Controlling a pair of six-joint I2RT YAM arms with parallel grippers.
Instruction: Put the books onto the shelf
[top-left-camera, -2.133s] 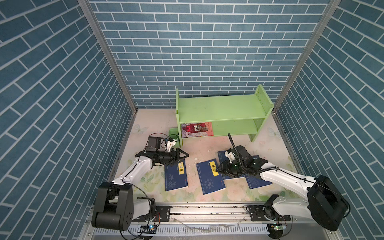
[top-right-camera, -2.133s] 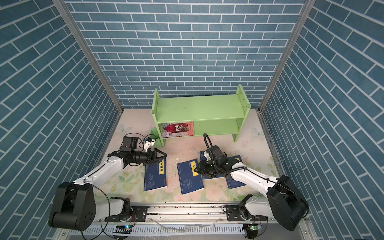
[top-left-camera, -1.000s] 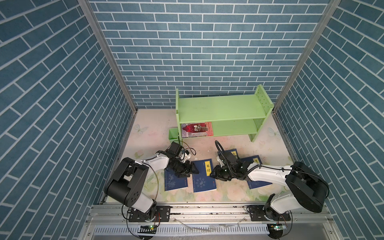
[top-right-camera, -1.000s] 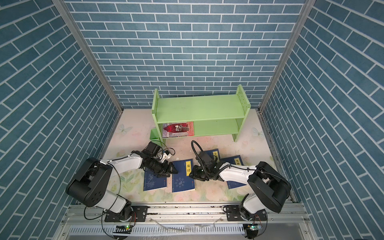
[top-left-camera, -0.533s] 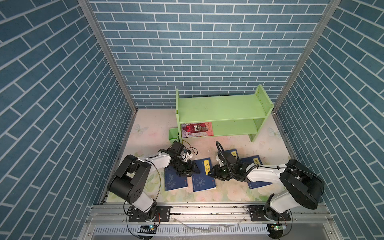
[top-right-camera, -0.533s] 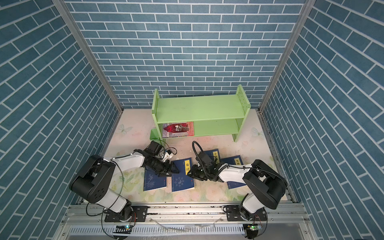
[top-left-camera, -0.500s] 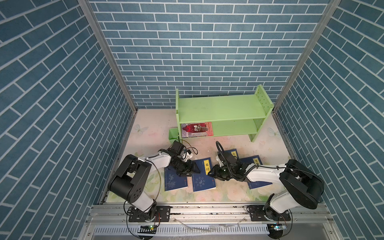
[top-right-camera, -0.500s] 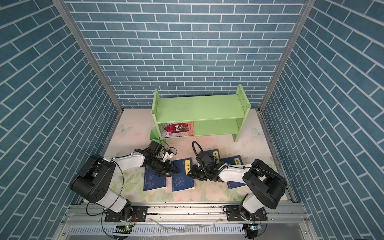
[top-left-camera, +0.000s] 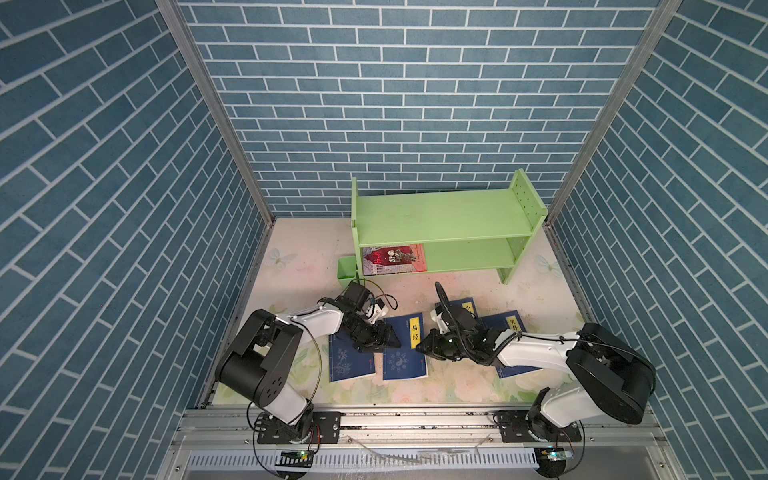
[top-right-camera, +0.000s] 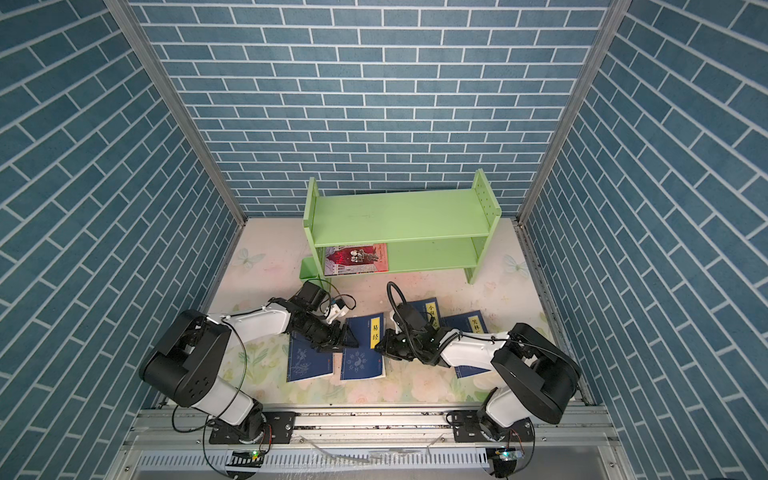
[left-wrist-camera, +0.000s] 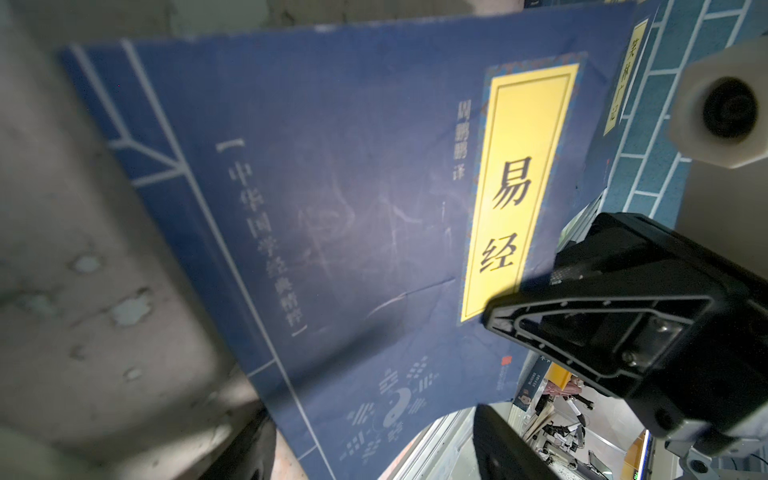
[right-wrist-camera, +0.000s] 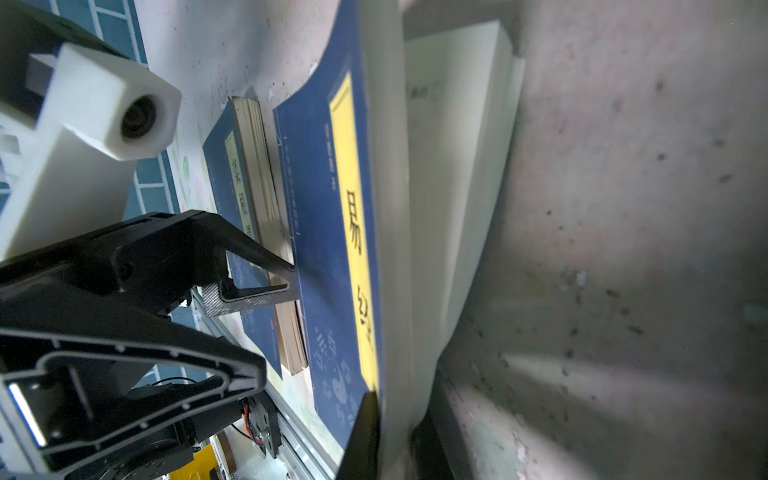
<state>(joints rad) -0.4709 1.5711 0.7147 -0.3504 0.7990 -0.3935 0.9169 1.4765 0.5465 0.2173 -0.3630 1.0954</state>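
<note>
The shelf (top-left-camera: 440, 216) stands at the back of the worktop (top-left-camera: 307, 249), long axis across, open front toward the arms; the red-and-grey book (top-left-camera: 395, 259) lies flat at its lower tier's left end; the middle blue book (top-left-camera: 401, 361) points lengthwise toward the shelf, label far right; the left blue book (top-left-camera: 347, 361) lies just beside; two further blue books (top-left-camera: 503, 320) are half hidden under the right arm; the right end effector (top-left-camera: 424, 347) grips the middle blue book's right edge; the left end effector (top-left-camera: 384, 338) stands open at its left edge; bare worktop separates books from shelf.
</note>
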